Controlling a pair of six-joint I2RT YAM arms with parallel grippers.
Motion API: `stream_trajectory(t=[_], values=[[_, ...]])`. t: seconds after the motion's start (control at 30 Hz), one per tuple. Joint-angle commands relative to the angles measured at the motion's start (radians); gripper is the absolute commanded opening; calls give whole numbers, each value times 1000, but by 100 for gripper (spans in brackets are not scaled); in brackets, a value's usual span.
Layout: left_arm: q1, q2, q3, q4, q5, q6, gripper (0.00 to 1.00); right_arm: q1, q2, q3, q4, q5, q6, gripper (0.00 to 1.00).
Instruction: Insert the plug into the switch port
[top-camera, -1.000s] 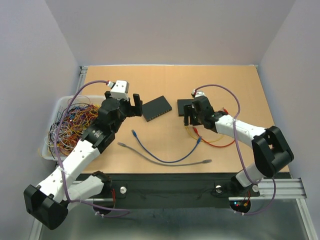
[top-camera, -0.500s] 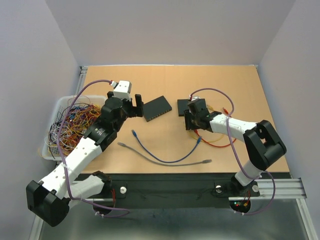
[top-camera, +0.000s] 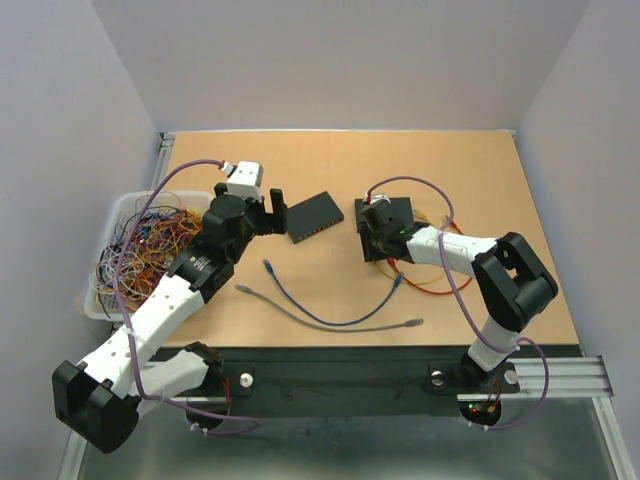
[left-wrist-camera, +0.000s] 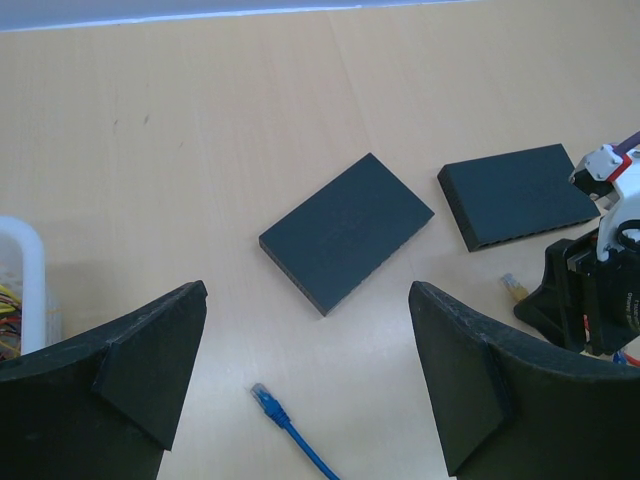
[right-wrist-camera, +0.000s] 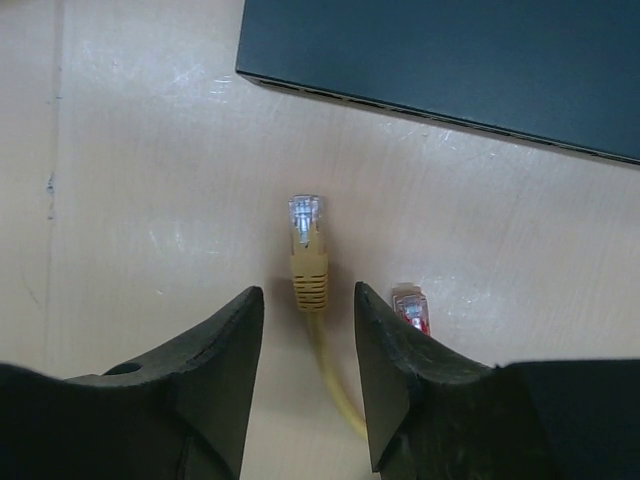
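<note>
Two flat black switches lie mid-table: a left one (top-camera: 313, 216) (left-wrist-camera: 347, 230) and a right one (top-camera: 385, 213) (left-wrist-camera: 520, 195) (right-wrist-camera: 450, 60), whose port edge faces my right gripper. A yellow plug (right-wrist-camera: 308, 250) (left-wrist-camera: 512, 287) lies on the table just short of that edge. My right gripper (top-camera: 378, 245) (right-wrist-camera: 308, 300) is open, its fingers on either side of the yellow cable behind the plug, not touching it. My left gripper (top-camera: 270, 210) (left-wrist-camera: 305, 380) is open and empty, hovering before the left switch.
A red plug (right-wrist-camera: 411, 305) lies right of the yellow one. A blue cable (top-camera: 330, 310) with its plug (left-wrist-camera: 268, 400) and a grey cable (top-camera: 330, 322) lie nearer the front. A white bin (top-camera: 118, 215) of tangled wires stands at the left.
My right gripper has swung left and down to the right switch's front edge, now straddling the yellow plug's cable. My left arm shifted slightly, then stayed still.
</note>
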Motion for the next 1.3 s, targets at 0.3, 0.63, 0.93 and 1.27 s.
stream_trajectory(t=[0.3,0.63,0.93,1.27], values=[[-1,-2,36,26,8,0,93,7,43,50,15,57,-21,33],[-1,8,38,23,6,0,93,30,54,31,15,75,-15,21],[-1,36,43,23,-8,3,93,44,28,-4,15,106,-15,0],[-1,59,46,21,-29,2,93,78,-88,-65,70,51,-10,0]])
